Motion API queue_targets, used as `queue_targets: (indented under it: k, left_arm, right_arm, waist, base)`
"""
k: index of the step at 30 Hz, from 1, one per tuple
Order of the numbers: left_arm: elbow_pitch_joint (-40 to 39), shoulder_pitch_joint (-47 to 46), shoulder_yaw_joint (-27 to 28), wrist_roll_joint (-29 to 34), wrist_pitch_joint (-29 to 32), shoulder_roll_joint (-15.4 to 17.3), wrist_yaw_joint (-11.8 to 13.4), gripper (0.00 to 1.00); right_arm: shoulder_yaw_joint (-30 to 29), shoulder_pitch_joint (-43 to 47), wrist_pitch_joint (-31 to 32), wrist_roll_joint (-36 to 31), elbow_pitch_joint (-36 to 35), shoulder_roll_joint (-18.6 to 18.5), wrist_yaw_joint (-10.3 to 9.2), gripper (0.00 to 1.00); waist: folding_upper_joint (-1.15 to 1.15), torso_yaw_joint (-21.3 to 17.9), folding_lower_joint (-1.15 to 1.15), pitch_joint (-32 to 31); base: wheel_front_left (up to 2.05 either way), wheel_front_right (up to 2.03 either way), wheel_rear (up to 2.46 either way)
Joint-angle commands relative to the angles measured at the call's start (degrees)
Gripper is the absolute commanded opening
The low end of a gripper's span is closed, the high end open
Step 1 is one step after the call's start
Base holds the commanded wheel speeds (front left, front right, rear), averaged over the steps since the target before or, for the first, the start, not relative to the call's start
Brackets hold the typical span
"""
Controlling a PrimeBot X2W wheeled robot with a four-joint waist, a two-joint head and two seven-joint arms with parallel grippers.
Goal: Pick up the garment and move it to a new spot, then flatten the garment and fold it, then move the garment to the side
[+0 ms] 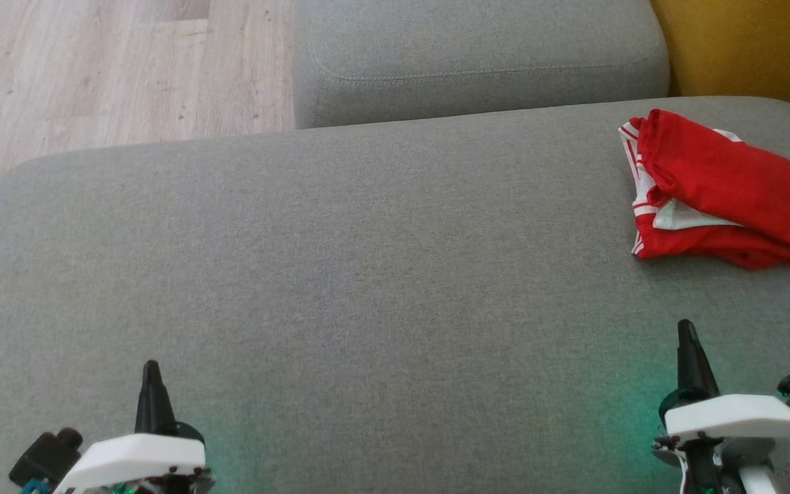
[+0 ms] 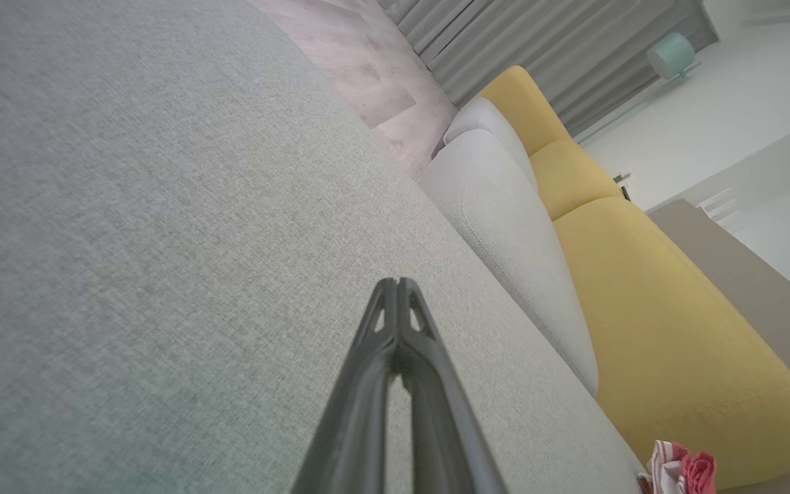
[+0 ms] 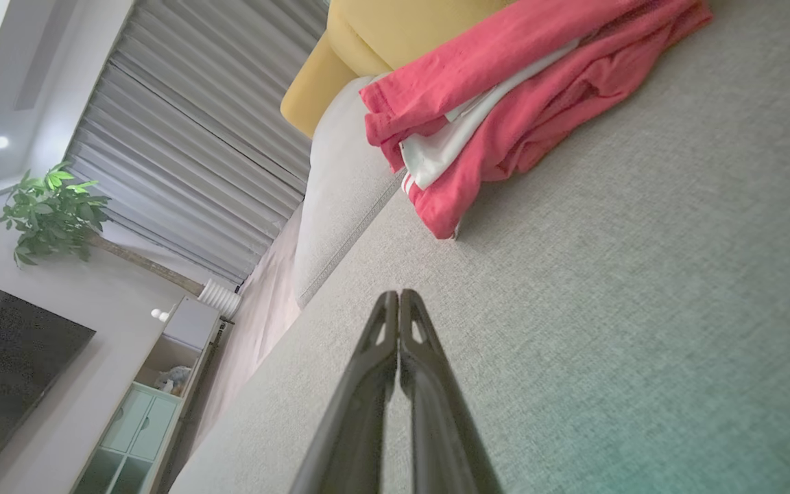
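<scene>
Left gripper point(image 1: 151, 370): fingers pressed together, empty, over near edge of grey sofa cushion point(image 1: 367, 274) | right gripper point(image 1: 687, 333): fingers together, empty | garment point(image 1: 717, 199): red with white stripes, bunched, on cushion's far right corner, apart from both grippers | beyond: second grey cushion point(image 1: 477, 62), wood floor point(image 1: 93, 68)

Black tapered tools point(image 1: 151, 370), white wrist shells point(image 1: 138, 456)
</scene>
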Motion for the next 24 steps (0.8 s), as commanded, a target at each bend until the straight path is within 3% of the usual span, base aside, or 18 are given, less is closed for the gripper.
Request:
queue_targets:
  k: [1,24]
  left_arm:
    - [-2.03,-3.0,1.54,-1.52,0.38,0.16,-0.56,0.0]
    - [-2.67,-4.33,4.33,-15.7,4.61,0.23,-2.46,0.0]
  right_arm:
    - [0.11,-3.38,0.45,1.89,-2.31,-0.45,-0.02,0.0]
    - [-2.02,-4.15,4.58,17.77,-4.2,-0.5,-0.03,0.0]
  waist:
    - [0.0,0.02,0.0,0.01]
    - [0.0,0.33,0.0,0.16]
  base:
    - [0.0,0.0,0.0]
    - [0.0,0.0,0.0]
